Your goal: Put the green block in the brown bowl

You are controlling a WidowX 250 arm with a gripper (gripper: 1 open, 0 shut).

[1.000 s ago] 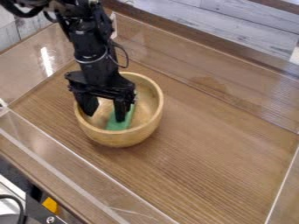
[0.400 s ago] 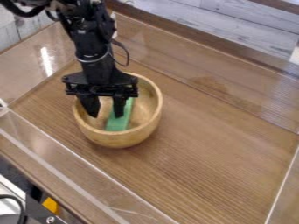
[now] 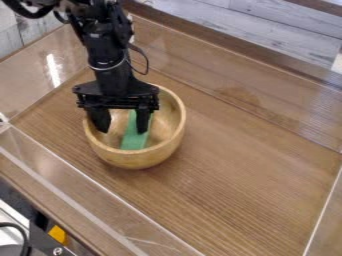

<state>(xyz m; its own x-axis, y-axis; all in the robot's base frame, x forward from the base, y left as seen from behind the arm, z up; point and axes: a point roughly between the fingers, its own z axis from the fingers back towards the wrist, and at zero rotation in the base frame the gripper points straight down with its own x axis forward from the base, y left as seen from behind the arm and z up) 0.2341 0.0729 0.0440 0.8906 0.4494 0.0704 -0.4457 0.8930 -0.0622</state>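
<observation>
The brown bowl [image 3: 134, 150] is a round, light wooden bowl sitting left of centre on the wooden table. Inside it lies the green block [image 3: 138, 137], leaning against the bowl's inner wall with its lower end at the bottom. My black gripper [image 3: 123, 115] hangs straight down over the bowl's hollow, its two fingers [image 3: 102, 116] spread wide on either side of the block's upper part. Nothing is clamped between them, so the gripper is open. The block's upper end is partly hidden behind the fingers.
A clear plastic wall [image 3: 94, 205] borders the table along the front and left. A pale plank wall [image 3: 254, 30] runs along the back. Black cables [image 3: 16, 238] lie at the bottom left corner.
The gripper has barely moved and its fingers stand apart around the block. The green block stays resting in the bowl.
</observation>
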